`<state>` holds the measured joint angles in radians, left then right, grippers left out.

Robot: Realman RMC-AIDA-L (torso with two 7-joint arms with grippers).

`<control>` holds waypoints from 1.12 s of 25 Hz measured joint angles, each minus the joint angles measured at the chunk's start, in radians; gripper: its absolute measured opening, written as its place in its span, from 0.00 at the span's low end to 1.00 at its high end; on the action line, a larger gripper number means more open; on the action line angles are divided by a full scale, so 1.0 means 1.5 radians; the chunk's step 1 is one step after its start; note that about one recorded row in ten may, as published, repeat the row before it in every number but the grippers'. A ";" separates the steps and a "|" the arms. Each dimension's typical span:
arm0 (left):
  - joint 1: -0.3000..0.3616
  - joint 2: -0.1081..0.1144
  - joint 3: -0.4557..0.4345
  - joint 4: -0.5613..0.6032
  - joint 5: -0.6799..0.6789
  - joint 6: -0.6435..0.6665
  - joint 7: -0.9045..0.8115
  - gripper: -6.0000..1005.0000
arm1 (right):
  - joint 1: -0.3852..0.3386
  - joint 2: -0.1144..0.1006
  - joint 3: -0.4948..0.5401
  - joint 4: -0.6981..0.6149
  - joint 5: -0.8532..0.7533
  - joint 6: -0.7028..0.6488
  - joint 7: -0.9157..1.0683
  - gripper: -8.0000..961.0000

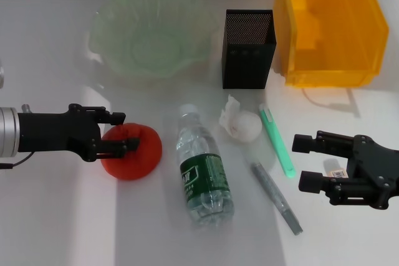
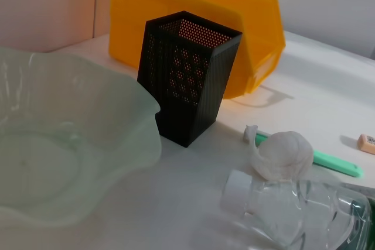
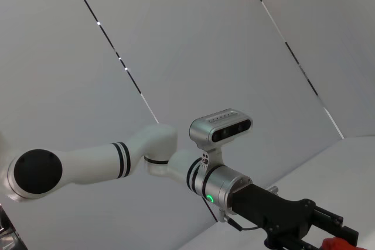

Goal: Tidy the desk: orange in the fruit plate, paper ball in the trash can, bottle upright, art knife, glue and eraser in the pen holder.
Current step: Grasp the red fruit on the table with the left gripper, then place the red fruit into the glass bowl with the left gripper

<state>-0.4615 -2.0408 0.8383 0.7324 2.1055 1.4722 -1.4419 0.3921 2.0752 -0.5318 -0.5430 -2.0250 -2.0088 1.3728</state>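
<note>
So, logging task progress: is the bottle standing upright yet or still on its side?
On its side. The bottle lies flat on the desk in the head view, white cap toward the fruit plate, beside the orange.

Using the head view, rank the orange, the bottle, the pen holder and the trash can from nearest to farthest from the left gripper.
1. The orange: right at the left gripper, between its jaws.
2. The bottle: lying on its side, toward the table's middle.
3. The pen holder: upright, farther back.
4. The trash can: far back corner on the robot's right.
</note>
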 joint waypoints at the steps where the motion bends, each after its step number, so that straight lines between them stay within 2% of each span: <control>1: 0.000 0.000 0.000 0.000 0.000 0.000 0.000 0.66 | 0.000 0.000 0.000 0.000 0.000 0.000 0.000 0.83; 15: 0.008 -0.001 -0.002 -0.005 -0.005 0.005 0.029 0.37 | 0.000 0.000 0.000 0.000 0.000 0.003 0.000 0.83; 19: 0.009 -0.001 -0.011 -0.004 -0.016 0.026 0.033 0.25 | 0.000 0.000 0.000 0.000 0.000 0.005 0.000 0.83; 23: 0.009 0.000 -0.044 -0.004 -0.051 0.063 0.047 0.19 | -0.002 0.000 0.002 0.000 0.002 0.006 0.000 0.83; 25: 0.007 0.002 -0.090 -0.005 -0.111 0.100 0.052 0.17 | -0.003 0.000 0.003 0.000 0.003 0.006 0.000 0.83; 28: 0.001 0.001 -0.103 -0.005 -0.177 0.102 0.047 0.16 | -0.004 0.001 0.005 0.004 0.003 0.006 0.000 0.82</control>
<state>-0.4598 -2.0391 0.6833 0.7255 1.8393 1.6253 -1.3710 0.3860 2.0761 -0.5245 -0.5374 -2.0198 -2.0002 1.3724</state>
